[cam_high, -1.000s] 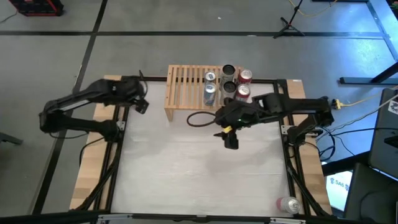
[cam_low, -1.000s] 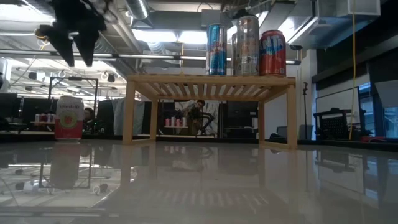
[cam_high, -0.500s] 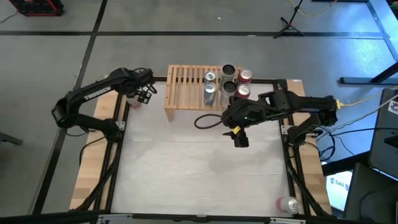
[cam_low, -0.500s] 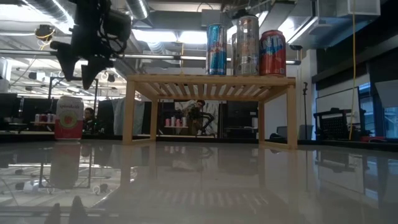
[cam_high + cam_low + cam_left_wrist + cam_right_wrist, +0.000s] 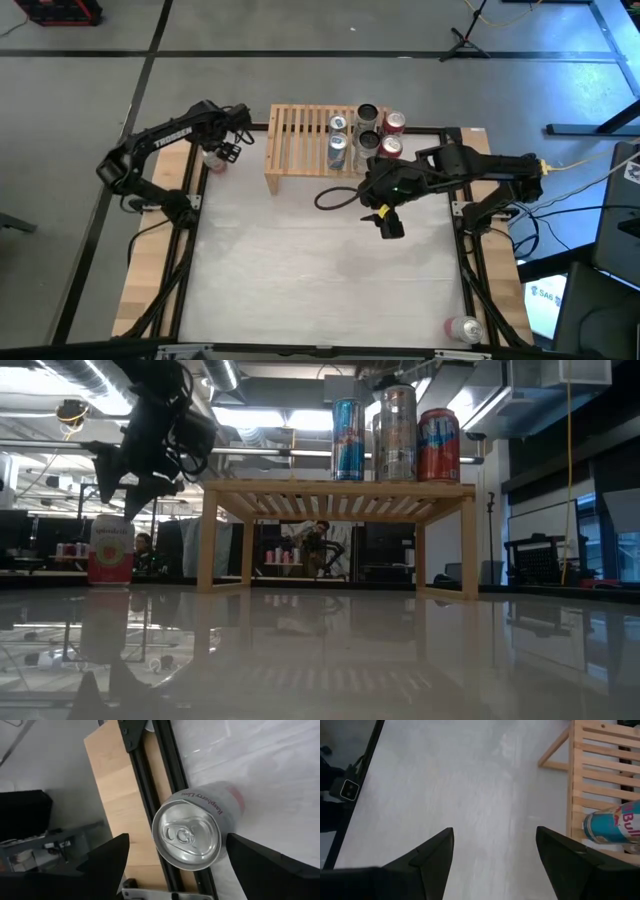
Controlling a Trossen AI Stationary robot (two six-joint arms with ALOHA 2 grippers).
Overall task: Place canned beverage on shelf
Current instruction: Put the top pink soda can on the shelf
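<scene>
High view: left gripper (image 5: 222,152) hangs over pink can (image 5: 212,158) at tabletop (image 5: 300,270) far-left corner, beside shelf (image 5: 300,140). Right gripper (image 5: 390,225) mid-table, nothing held.

Low view: can (image 5: 111,550) upright, long axis vertical, well left of shelf (image 5: 340,495).

Left wrist view: fingers (image 5: 107,862) spread either side of can (image 5: 192,832), pull-tab top facing camera, no contact.

Right wrist view: fingers (image 5: 432,852) spread, empty.

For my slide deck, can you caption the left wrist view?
Left gripper open above an upright pink can at the table's edge.
</scene>
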